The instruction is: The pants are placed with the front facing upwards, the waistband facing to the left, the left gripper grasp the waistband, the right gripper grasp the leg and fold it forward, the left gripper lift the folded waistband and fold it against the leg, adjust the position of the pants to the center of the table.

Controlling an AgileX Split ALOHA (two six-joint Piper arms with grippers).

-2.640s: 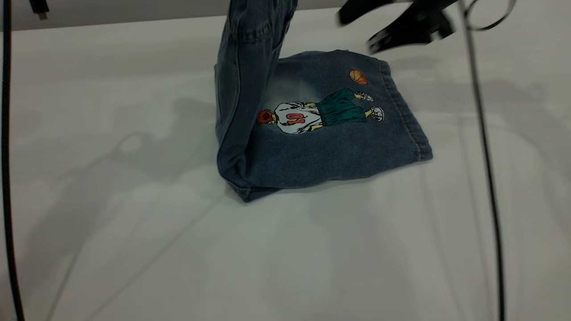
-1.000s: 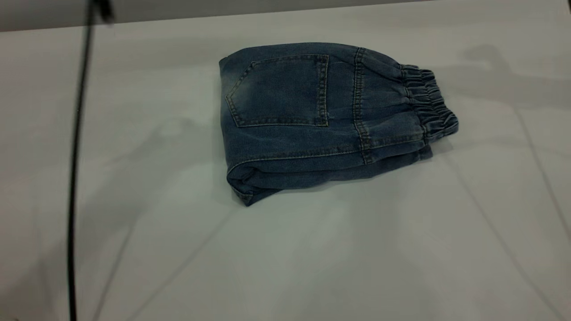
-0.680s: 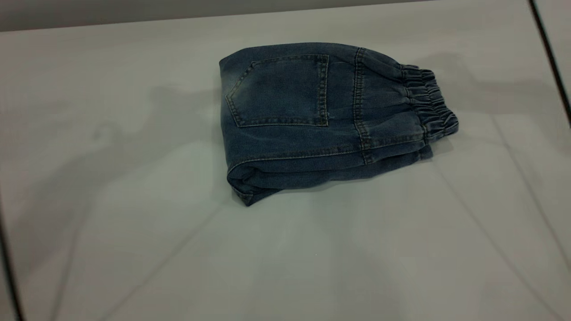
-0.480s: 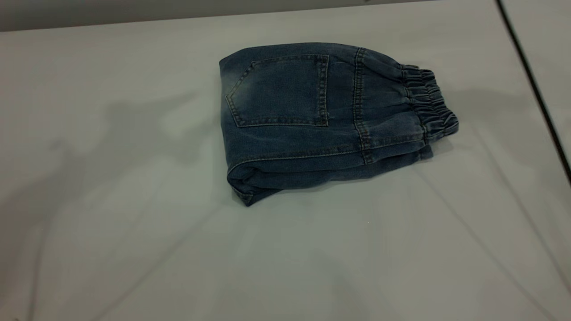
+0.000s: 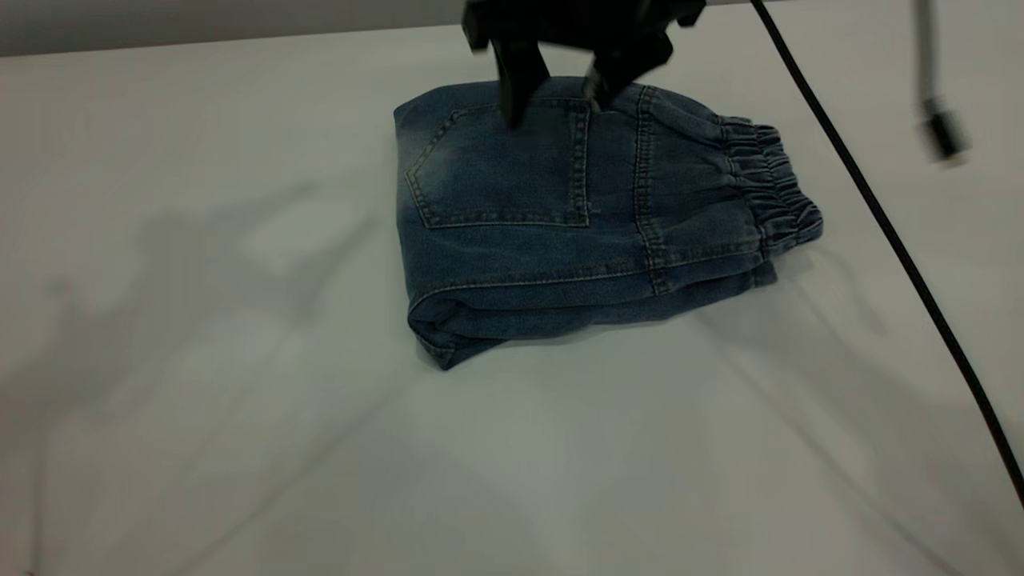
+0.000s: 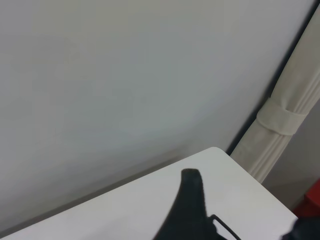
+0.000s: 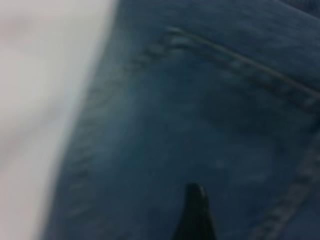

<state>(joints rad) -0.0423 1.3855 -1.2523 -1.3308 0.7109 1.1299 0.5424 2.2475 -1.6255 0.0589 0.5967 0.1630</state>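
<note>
The pants [image 5: 560, 208] lie folded on the table [image 5: 240, 448], back pocket up. The gathered waistband [image 5: 772, 180] points right. The leg lies folded underneath; only its layered edges [image 5: 560, 314] show along the near side. My right gripper [image 5: 560, 98] hangs open just over the pants' far edge, one finger above the pocket, nothing between its fingers. The right wrist view shows one fingertip [image 7: 195, 205] close over the denim [image 7: 200, 110]. My left gripper [image 6: 247, 210] is away from the pants near a table corner [image 6: 235, 175], open and empty.
A black cable [image 5: 880, 216] runs from the top down along the right side of the table. A blurred plug [image 5: 940, 136] dangles at the far right. Beyond the table corner stand a pale wall, a beige tied-back curtain [image 6: 287, 120] and something red [image 6: 312, 200].
The raised waistband half has been laid over the printed leg and released. Both arms left the view, then the right gripper came back down over the pants' far edge.
</note>
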